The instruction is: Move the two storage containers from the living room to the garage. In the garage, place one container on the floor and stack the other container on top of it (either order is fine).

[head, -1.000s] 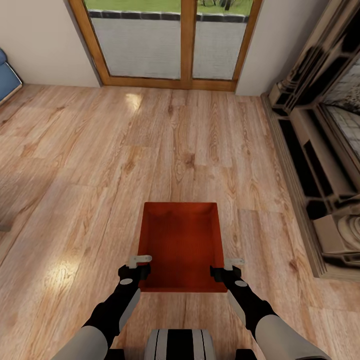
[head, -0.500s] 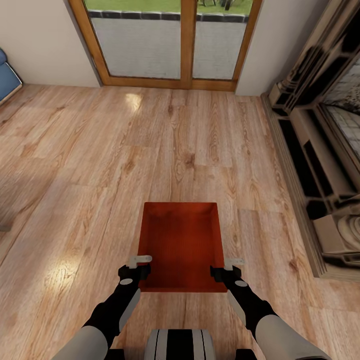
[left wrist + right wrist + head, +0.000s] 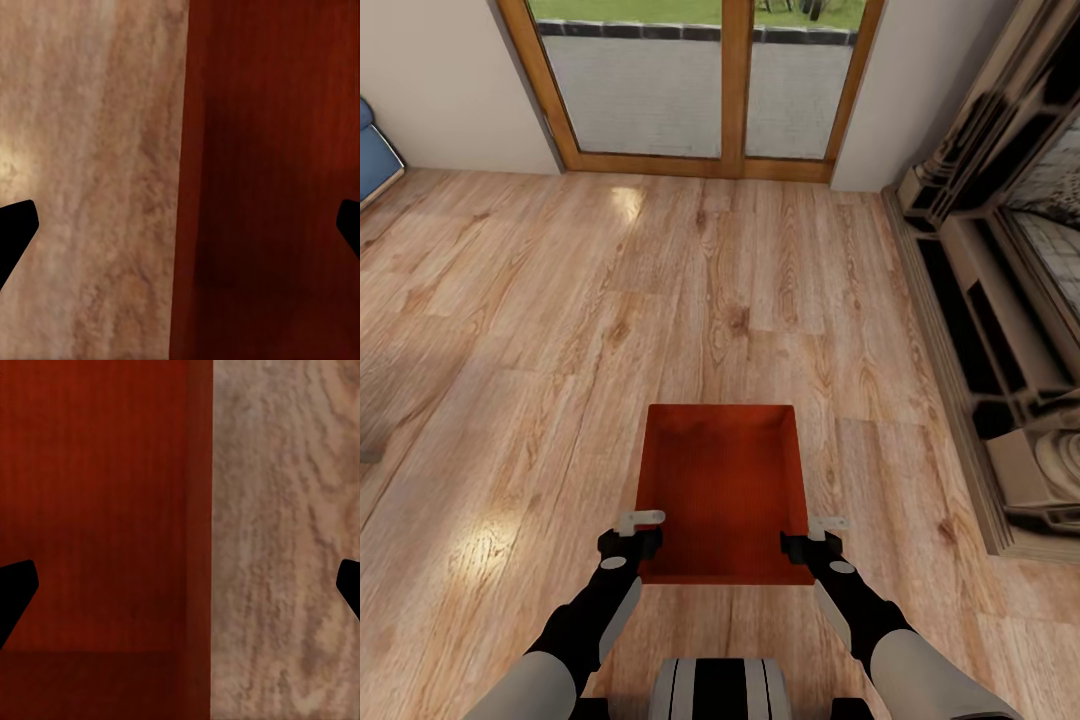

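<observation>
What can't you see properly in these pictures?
- Sofa: head view, cut off by the picture's left edge.
- Fireplace: head view, cut off at the right edge.
- Storage container: whether either open tool touches its walls can't be told.

Both arms reach forward and down, nearly symmetric; the left gripper (image 3: 641, 518) and the right gripper (image 3: 826, 523) sit at the same height, well apart; in each wrist view the two dark fingertips (image 3: 13, 232) stand wide apart, so both jaws are spread.
</observation>
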Available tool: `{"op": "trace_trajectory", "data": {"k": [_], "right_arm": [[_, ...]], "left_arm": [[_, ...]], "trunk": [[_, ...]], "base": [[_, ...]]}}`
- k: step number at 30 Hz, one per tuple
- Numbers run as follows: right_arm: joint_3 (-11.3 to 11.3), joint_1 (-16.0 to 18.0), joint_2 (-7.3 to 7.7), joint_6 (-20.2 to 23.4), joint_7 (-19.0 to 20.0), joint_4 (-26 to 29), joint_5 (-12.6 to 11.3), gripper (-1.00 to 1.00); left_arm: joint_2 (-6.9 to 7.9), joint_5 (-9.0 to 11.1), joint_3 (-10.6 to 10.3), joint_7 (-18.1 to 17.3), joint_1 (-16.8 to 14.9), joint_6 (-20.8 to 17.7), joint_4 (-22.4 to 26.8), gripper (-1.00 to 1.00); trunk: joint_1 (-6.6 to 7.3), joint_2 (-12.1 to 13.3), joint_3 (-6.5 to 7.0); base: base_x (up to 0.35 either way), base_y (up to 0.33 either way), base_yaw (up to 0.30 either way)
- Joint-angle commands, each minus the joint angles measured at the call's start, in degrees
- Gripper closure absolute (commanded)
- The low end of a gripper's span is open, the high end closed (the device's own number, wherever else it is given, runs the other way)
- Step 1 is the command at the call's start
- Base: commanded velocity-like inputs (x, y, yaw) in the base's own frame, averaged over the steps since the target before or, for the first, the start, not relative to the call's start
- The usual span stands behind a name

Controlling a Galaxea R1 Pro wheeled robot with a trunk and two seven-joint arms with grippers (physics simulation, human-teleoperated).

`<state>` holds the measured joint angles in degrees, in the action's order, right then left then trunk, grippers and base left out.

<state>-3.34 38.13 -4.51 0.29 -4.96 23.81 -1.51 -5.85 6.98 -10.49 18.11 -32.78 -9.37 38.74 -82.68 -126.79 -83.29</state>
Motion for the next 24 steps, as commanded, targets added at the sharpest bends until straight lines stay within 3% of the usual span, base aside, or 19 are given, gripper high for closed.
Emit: {"op": "trace_trajectory", "data": {"k": [1, 9, 10, 11, 24], "right_arm": [[-0.4, 0.0, 0.03, 0.0, -0.4, 0.0, -0.2, -1.00], [-0.4, 0.0, -0.14, 0.2, -0.5, 0.0, 0.0, -1.00], [-0.4, 0.0, -0.14, 0.3, -0.5, 0.0, 0.0, -1.00], [-0.4, 0.0, -0.15, 0.4, -0.5, 0.0, 0.0, 1.00], [-0.4, 0.0, -0.15, 0.0, -0.5, 0.0, -0.2, 1.00]], "left_arm": [[0.05, 0.6, -0.4, 0.5, 0.0, -0.2, 0.1, -1.00], [0.05, 0.6, -0.3, 0.4, 0.0, -0.2, -0.6, -1.00], [0.05, 0.6, -0.3, 0.4, 0.0, -0.2, -0.7, 1.00], [0.05, 0.7, -0.2, 0.3, 0.0, -0.3, -0.8, 1.00], [0.06, 1.0, -0.1, 0.5, 0.0, -0.4, -0.6, 1.00]], "trunk": [[0.01, 0.0, -0.03], [0.01, 0.0, -0.03], [0.01, 0.0, -0.03], [0.01, 0.0, -0.03], [0.01, 0.0, -0.03]], "base": [[0.000, 0.000, 0.000], [0.000, 0.000, 0.000], [0.000, 0.000, 0.000], [0.000, 0.000, 0.000], [0.000, 0.000, 0.000]]}}
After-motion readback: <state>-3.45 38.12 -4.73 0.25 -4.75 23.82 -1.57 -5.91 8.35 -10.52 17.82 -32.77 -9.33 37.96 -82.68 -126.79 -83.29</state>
